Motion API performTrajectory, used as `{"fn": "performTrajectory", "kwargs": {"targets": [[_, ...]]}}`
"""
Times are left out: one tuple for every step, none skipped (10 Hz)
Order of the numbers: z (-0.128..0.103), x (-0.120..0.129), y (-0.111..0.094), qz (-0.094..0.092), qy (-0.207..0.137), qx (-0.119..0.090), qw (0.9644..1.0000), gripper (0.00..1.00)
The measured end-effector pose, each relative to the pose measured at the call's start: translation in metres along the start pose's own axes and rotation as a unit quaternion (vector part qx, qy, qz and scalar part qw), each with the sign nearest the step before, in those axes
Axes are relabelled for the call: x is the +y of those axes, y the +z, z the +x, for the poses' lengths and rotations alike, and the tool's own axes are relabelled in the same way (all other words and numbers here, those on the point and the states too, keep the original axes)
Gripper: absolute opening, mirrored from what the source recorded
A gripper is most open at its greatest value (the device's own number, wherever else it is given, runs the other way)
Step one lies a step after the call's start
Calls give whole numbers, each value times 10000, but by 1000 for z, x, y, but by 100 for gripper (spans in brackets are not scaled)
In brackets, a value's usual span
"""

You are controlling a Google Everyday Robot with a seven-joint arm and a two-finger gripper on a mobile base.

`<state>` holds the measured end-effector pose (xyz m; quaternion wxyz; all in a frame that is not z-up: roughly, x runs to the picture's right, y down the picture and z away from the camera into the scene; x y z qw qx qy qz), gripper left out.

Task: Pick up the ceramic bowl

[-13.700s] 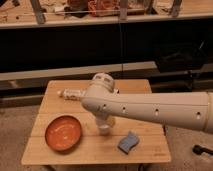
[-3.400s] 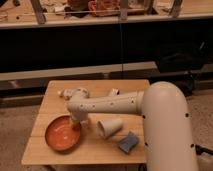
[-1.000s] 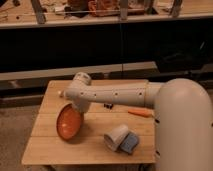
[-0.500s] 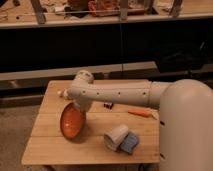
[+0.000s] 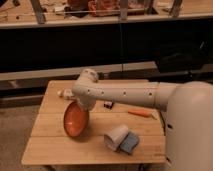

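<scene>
The ceramic bowl [image 5: 75,120] is a wide orange-red dish, tipped steeply on edge with its inside facing left, over the left part of the wooden table [image 5: 55,150]. My gripper [image 5: 76,102] sits at the bowl's upper rim, at the end of the white arm [image 5: 120,93] that reaches in from the right. It is shut on the rim, and the wrist hides most of the fingers. I cannot tell whether the bowl's lower edge touches the tabletop.
A translucent white cup [image 5: 116,137] lies on its side by a blue sponge [image 5: 130,144] at the table's front right. An orange stick-like item [image 5: 139,113] lies at the right. A small pale object [image 5: 62,93] pokes out at the left. Dark shelving stands behind.
The bowl, flat on the table 3.4 s ago, now hangs tilted on edge in the gripper. Over the last second it has shifted slightly to the right with the arm.
</scene>
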<state>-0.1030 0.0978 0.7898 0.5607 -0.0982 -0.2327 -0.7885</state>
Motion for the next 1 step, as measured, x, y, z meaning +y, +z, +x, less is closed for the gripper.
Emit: {"fn": "performTrajectory", "kwargs": {"targets": [[0, 1, -2, 4, 20, 7, 10000, 2]]}}
